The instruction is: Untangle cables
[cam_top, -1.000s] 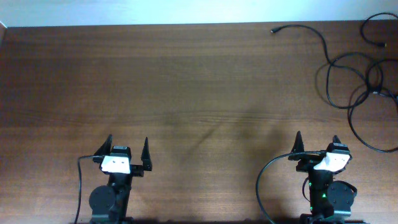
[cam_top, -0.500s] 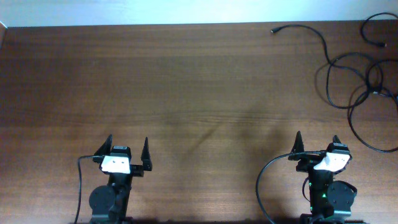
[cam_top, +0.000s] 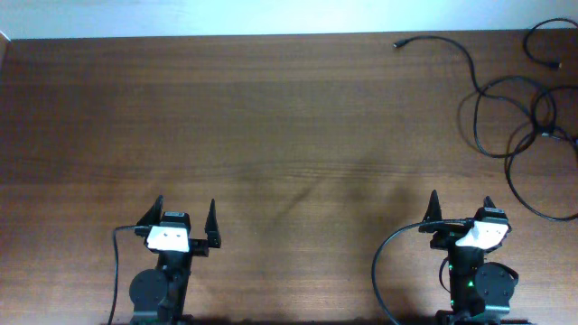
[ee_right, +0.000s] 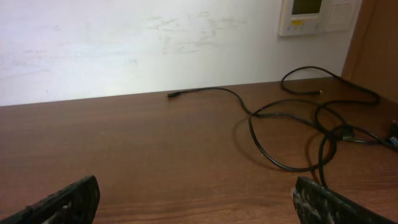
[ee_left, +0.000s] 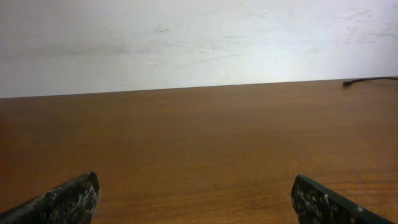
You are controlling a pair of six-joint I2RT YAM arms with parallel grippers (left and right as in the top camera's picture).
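Note:
The cables (cam_top: 506, 108) are thin black cords lying in overlapping loops at the table's far right corner, with one plug end (cam_top: 397, 42) reaching left along the back edge. They also show in the right wrist view (ee_right: 298, 124), ahead and to the right. A plug end shows at the far right of the left wrist view (ee_left: 348, 82). My left gripper (cam_top: 187, 212) is open and empty near the front edge, also seen in its wrist view (ee_left: 196, 199). My right gripper (cam_top: 461, 206) is open and empty, well short of the cables, also seen in its wrist view (ee_right: 196, 199).
The brown wooden table (cam_top: 271, 135) ends at a white wall along the back. A wall control panel (ee_right: 317, 15) and a wooden panel (ee_right: 379, 43) stand behind the right corner. Thin black arm wires (cam_top: 388, 262) loop beside each gripper.

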